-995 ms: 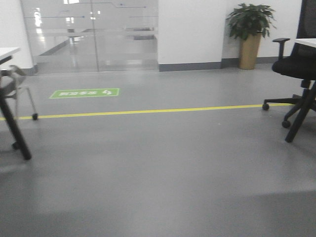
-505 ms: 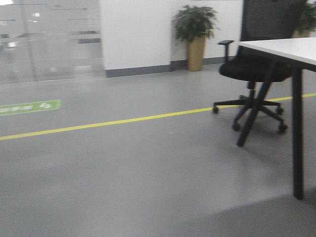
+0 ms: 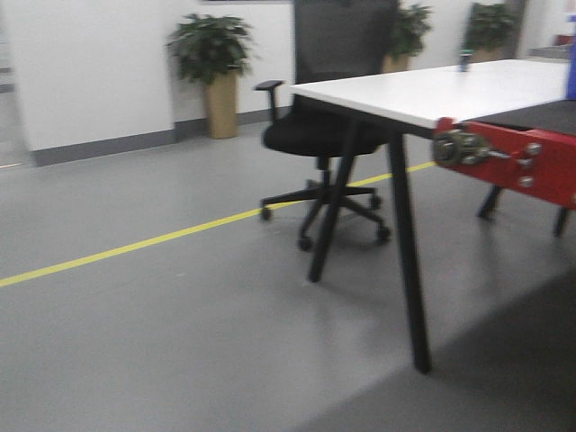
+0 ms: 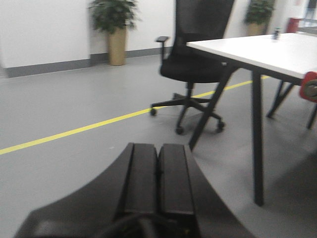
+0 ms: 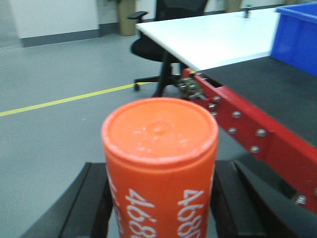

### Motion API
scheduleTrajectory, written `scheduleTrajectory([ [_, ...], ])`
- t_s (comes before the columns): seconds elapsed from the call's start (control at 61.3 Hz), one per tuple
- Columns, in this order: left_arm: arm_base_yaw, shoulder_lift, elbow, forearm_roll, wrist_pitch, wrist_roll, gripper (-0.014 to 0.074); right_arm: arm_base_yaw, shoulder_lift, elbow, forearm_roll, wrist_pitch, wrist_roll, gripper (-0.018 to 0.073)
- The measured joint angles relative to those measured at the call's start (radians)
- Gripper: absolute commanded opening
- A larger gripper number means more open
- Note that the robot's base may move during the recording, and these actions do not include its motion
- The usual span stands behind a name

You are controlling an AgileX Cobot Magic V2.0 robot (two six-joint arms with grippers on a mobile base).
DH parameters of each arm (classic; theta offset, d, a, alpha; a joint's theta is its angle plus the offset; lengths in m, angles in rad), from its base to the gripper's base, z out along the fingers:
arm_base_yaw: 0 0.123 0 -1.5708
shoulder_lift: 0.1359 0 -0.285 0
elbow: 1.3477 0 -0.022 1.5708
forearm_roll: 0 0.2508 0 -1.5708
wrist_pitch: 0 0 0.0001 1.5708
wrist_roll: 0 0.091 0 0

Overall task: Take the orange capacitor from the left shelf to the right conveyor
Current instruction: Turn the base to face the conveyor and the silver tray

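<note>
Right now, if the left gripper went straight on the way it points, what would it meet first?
The left gripper, shut, has bare floor ahead; the first thing in line looks like the chair. The table leg stands close beside that line, though depth is unclear.

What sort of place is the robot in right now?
Probably an office-style test floor: a black mesh swivel chair at a white-topped black-legged desk, a yellow floor line, and a red-framed dark-belt conveyor.

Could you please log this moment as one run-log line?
stage: transport | right gripper: shut on capacitor, upright | left gripper: shut, empty | conveyor: in view at right, capacitor not on it
</note>
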Motion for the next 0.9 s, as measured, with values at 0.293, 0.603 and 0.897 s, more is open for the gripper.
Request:
scheduleTrajectory([
  [0.293,0.000,0.000,0.000,0.000,0.000,0.000,-0.0127,0.000,0.000,0.000,0.000,0.000,0.000,0.0057],
  [0.603,0.000,0.000,0.000,0.000,0.000,0.000,-0.0127,0.000,0.000,0.000,0.000,0.000,-0.002,0.0057],
  [0.897,0.000,0.000,0.000,0.000,0.000,0.000,-0.0127,0.000,0.000,0.000,0.000,0.000,-0.002,0.0057],
])
